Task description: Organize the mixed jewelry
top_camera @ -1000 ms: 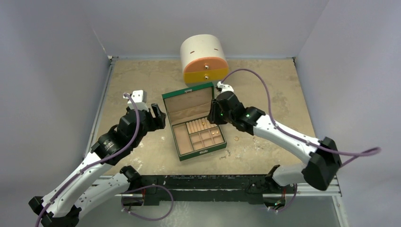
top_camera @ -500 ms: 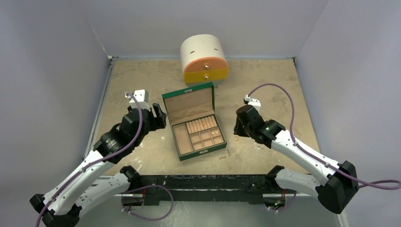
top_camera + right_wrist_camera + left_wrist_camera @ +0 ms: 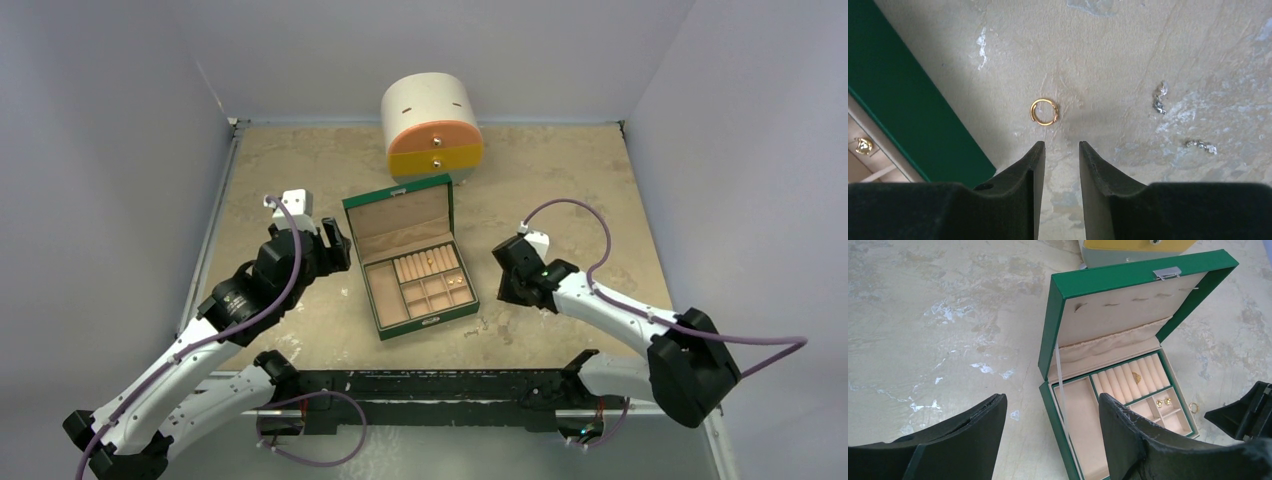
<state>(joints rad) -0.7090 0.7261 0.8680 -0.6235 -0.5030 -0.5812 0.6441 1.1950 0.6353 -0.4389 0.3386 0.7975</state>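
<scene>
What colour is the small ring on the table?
Gold; the ring shows best in the right wrist view.

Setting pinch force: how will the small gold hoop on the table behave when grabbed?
The gold hoop lies flat and thin on the table, so the right gripper may shove it rather than catch it. It looks like polished metal: probably stiff but slippery. Being tiny, it is likely light and could roll if tipped on edge.

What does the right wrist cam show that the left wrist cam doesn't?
Right wrist only: how the right gripper stands, open, tips just short of the ring. Left wrist only: the left gripper, the open lid, a gold piece in the ring rolls, the chest. Both: ring on the table beside the box, a stud inside.
</scene>
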